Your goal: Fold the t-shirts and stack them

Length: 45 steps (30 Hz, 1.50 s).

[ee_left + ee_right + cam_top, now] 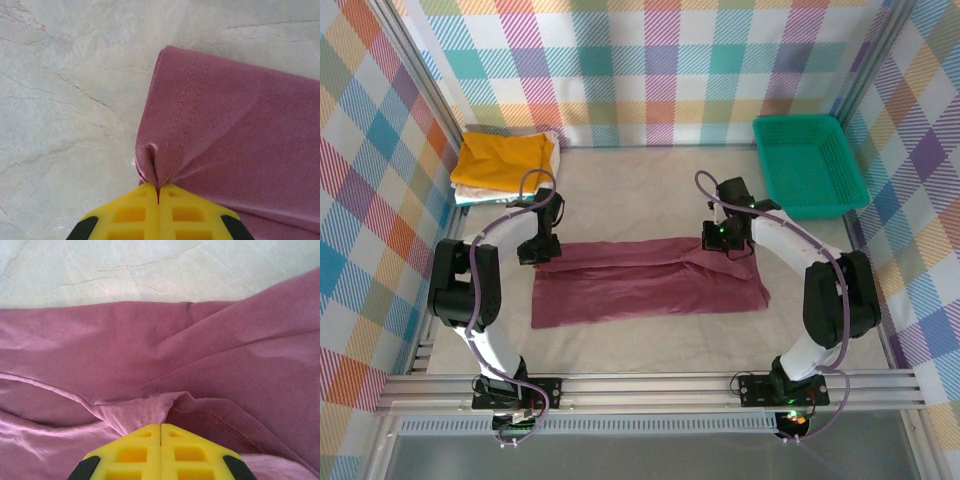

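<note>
So the maroon t-shirt (650,280) lies mid-surface as a long folded band; the left gripper (159,192) is pinched tight on its double-stitched hem corner and the right gripper (161,427) is clamped on a puckered fold at the other end, I'd guess to spread it over the band while the left holds still. The cloth is soft matte jersey that creases easily; the mustard-yellow t-shirt (505,158) sits folded flat in the far left corner on a white t-shirt (468,192).
</note>
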### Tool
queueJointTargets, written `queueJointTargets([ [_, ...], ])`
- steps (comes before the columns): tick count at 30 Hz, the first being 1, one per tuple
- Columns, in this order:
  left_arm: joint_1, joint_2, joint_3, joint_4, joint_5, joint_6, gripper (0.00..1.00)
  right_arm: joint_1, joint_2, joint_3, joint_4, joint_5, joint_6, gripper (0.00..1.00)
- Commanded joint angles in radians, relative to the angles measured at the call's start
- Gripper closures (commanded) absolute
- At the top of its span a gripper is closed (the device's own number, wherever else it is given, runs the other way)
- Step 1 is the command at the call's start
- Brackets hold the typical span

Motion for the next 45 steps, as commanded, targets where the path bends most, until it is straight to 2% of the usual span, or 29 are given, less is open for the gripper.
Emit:
queueJointTargets([
  [1,0.007,-0.008,0.003,-0.011,-0.007,-0.005,1.0,0.009,-0.036,-0.031,-0.026,-0.025,0.014,1.0],
  [9,0.008,0.0,-0.007,-0.008,-0.006,-0.009,1.0,0.059,-0.142,-0.092,-0.133,-0.008,0.029,1.0],
  [15,0.008,0.019,0.001,-0.004,0.001,-0.006,1.0,0.123,-0.176,-0.187,-0.15,-0.03,0.079,1.0],
  [18,0.008,0.036,0.01,-0.001,0.001,-0.006,1.0,0.153,-0.153,-0.22,-0.141,-0.05,0.092,0.9],
  [20,0.008,0.044,0.014,0.001,0.0,-0.004,1.0,0.163,-0.134,-0.217,-0.158,-0.043,0.091,0.87],
  [22,0.008,0.049,0.014,0.002,0.0,-0.004,1.0,0.168,-0.131,-0.206,-0.167,-0.046,0.076,0.73],
  [26,0.008,0.051,0.014,0.007,-0.005,-0.004,1.0,0.164,-0.172,-0.147,-0.181,0.028,0.061,0.6],
  [29,0.01,0.052,0.013,0.011,0.001,-0.004,1.0,0.099,-0.217,-0.129,-0.166,0.063,0.105,0.53],
  [33,0.009,0.055,0.008,0.02,0.004,-0.004,1.0,-0.07,-0.206,-0.123,-0.123,-0.008,0.13,0.52],
  [38,0.009,0.058,0.01,0.035,0.027,-0.008,1.0,-0.228,-0.079,-0.086,-0.027,-0.111,0.152,0.56],
  [40,0.01,0.059,0.012,0.036,0.04,-0.011,1.0,-0.25,-0.025,-0.066,0.022,-0.129,0.152,0.59],
  [45,0.01,0.052,0.006,0.037,0.042,-0.01,1.0,-0.262,0.12,-0.006,0.056,-0.125,0.126,0.6],
])
